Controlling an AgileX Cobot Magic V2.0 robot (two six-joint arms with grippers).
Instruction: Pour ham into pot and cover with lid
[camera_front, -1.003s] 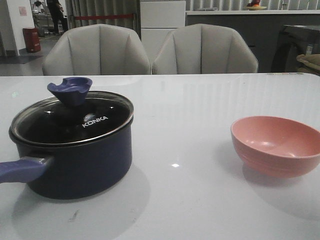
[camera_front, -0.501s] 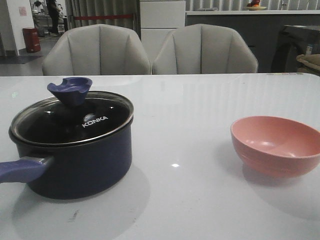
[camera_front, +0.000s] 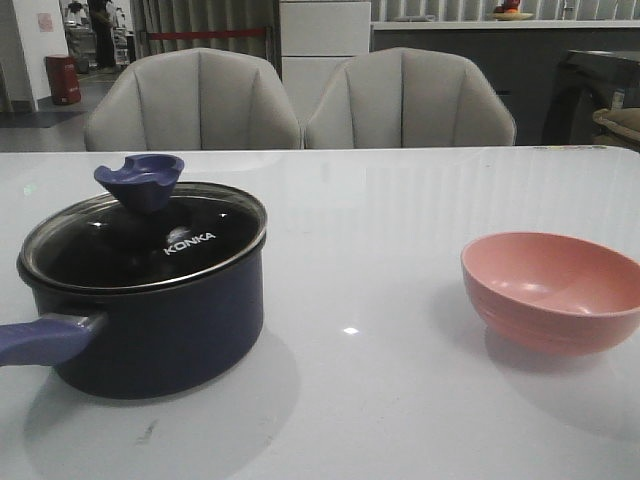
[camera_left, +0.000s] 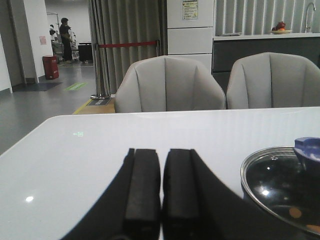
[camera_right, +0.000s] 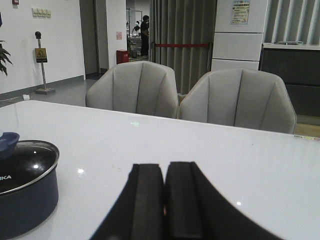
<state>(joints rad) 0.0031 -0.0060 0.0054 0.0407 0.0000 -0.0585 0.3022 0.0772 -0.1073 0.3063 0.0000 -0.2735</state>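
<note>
Here the glass lid (camera_front: 145, 235) sits squarely on the navy pot (camera_front: 150, 330) at the table's (camera_front: 400, 400) left, and through the glass two orange spots (camera_left: 296, 213) show, probably the ham. The pink bowl (camera_front: 552, 290) stands well apart to the right. Both the left gripper (camera_left: 161, 187) and right gripper (camera_right: 164, 197) have their pads slightly apart, holding nothing.

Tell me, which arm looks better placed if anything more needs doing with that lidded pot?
Probably the left: the dark navy-blue pot under its glass lid sits on the robot's left, beside the nearly shut left gripper.
</note>
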